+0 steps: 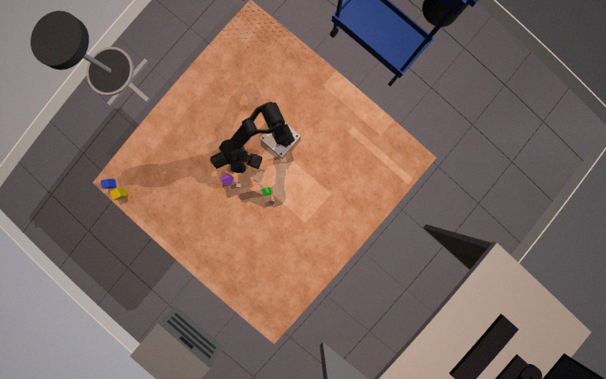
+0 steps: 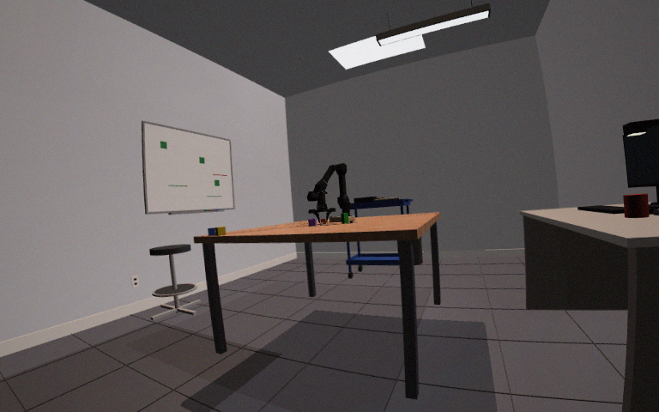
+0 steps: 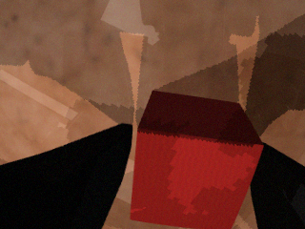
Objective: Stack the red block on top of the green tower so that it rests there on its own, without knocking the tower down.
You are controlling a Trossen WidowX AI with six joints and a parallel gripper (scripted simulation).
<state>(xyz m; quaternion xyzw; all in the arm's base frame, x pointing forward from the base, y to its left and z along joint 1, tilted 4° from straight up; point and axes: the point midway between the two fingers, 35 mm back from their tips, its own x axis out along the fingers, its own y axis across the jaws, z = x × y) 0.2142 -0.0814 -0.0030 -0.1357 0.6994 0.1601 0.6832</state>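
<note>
The red block lies between the two fingers of my gripper, low at the table. The right finger is against or partly behind the block. A thin gap shows between the left finger and the block, so the gripper is part-way open around it, not clamped. In the top view the arm mostly hides the block and fingertips. The green tower stands upright on the table, apart from the gripper, with nothing on top.
A purple block is close to the gripper. A small white piece lies beside it, and a small dark piece near the tower. A blue block and a yellow block sit at the far left table corner.
</note>
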